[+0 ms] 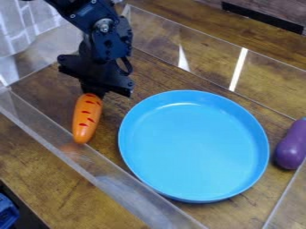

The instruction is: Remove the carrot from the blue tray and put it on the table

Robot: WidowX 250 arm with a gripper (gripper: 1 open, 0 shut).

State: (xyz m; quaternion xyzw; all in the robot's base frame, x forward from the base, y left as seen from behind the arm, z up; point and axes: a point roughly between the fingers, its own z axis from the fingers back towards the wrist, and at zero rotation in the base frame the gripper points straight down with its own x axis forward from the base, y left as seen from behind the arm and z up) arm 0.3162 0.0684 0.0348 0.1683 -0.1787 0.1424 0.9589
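Observation:
The orange carrot [85, 118] with dark grooves hangs from my gripper over the dark wood table [156, 67], left of the blue tray [194, 145], its tip toward the near acrylic wall. My black gripper [98, 87] stands over the carrot's upper end, shut, and hides the leafy top. The fingers grip the top. The round blue tray holds nothing.
A purple eggplant-like object [291, 144] lies at the right edge, just beyond the tray. Clear acrylic walls [72, 163] border the table at the front left and behind. Bright light streaks reflect off the clear wall behind the tray.

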